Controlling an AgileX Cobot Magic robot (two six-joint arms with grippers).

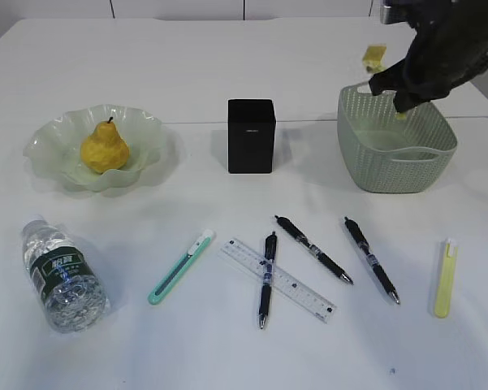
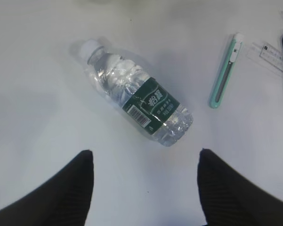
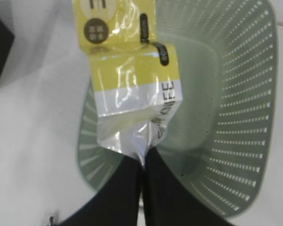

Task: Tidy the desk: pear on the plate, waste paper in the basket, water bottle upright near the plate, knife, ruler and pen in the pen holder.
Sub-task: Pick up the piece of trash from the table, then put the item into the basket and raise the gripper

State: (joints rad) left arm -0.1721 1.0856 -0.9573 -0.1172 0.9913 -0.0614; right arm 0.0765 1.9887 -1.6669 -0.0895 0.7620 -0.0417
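The waste paper (image 3: pixel 132 84) is pinched between the closed fingers of the right gripper (image 3: pixel 142 162) above the basket (image 3: pixel 245 94). The left gripper (image 2: pixel 143 188) is held with fingers spread above the bottle (image 2: pixel 136 96), which lies on its side on the desk (image 2: pixel 37 94).
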